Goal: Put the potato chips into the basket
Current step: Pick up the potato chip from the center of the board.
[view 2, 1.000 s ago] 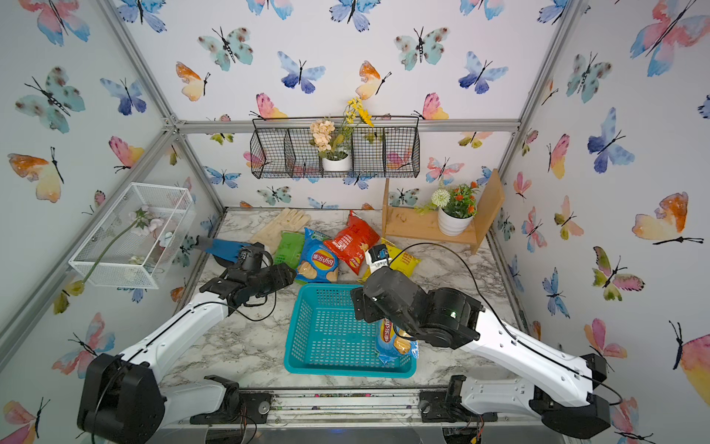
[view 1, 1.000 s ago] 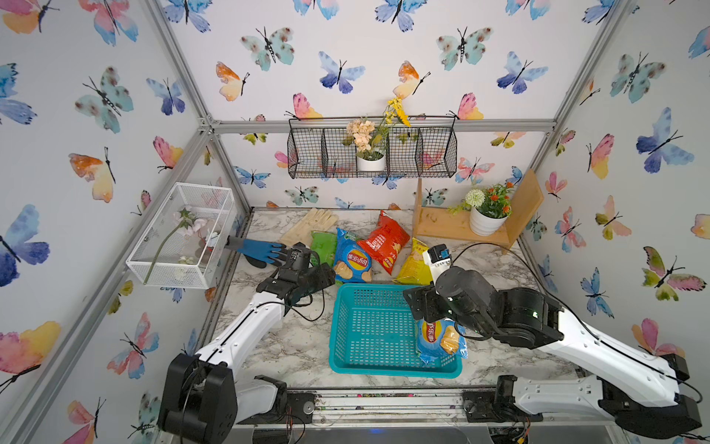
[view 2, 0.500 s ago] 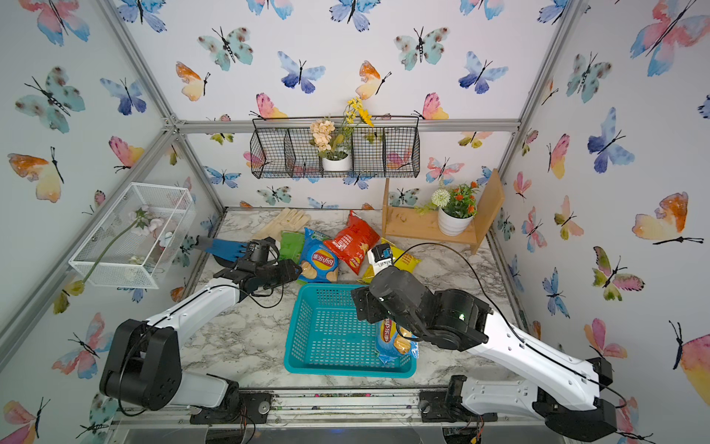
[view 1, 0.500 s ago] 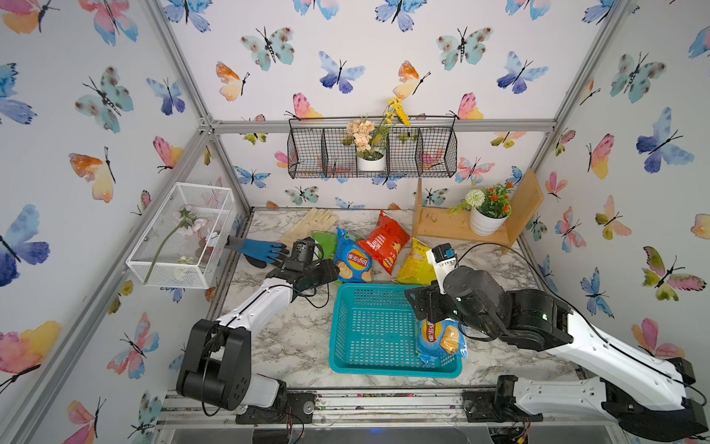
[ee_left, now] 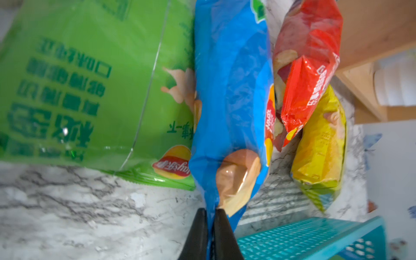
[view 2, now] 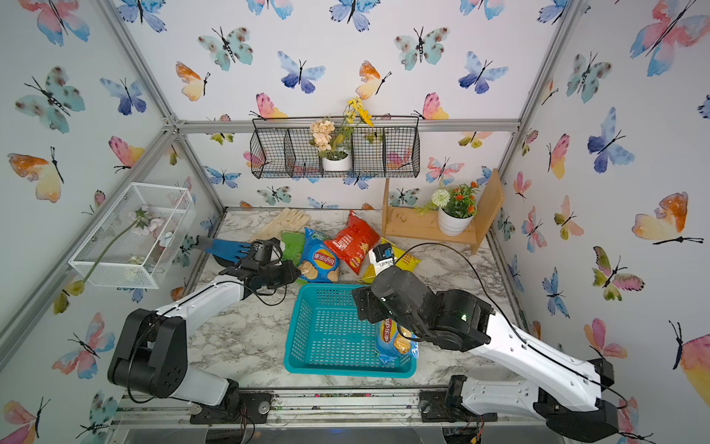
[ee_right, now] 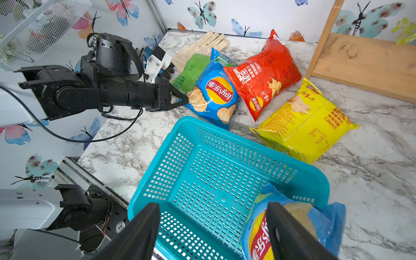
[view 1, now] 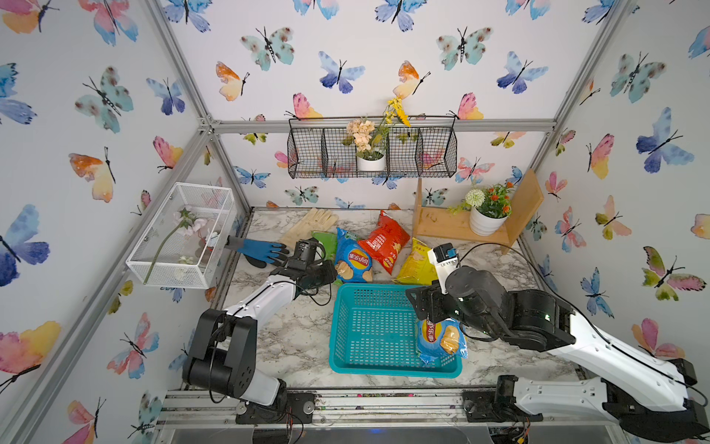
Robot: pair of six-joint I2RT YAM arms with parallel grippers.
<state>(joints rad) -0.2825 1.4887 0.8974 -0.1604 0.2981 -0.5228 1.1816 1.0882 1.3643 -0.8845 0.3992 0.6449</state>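
1. A marble tabletop [view 1: 292, 338] sits inside butterfly-papered walls. A black wire basket [view 1: 307, 153] hangs on the far wall, a white mesh box [view 1: 180, 238] on the left wall, and a wooden shelf [view 1: 442, 225] stands far right.
2. The teal basket [view 1: 334, 326] [ee_right: 157, 162] lies in the near middle of the table.
3. The light blue bag [view 1: 442, 338] [ee_right: 292, 225] rests in the basket's near right corner, lapping over the right rim.
4. Four bags lie just beyond the basket's far rim. The green bag [view 1: 326, 240] [ee_left: 90, 90] is farthest left and the dark blue bag [view 1: 351, 257] [ee_left: 229, 90] overlaps it. Then come the red bag [view 1: 384, 242] [ee_right: 263, 72] and, rightmost, the yellow bag [view 1: 417, 263] [ee_right: 304, 126].
5. The left gripper [ee_left: 210, 210] [ee_right: 185, 100] is clenched on the dark blue bag's near left edge, foil pinched between both jaws.
6. The right gripper [ee_right: 212, 207] hangs over the basket's right end, jaws spread wide, grasping nothing. Whether one finger touches the light blue bag cannot be told.
7. A beige glove [view 1: 311, 223] lies far back and a blue glove [view 1: 261, 248] at the left edge.
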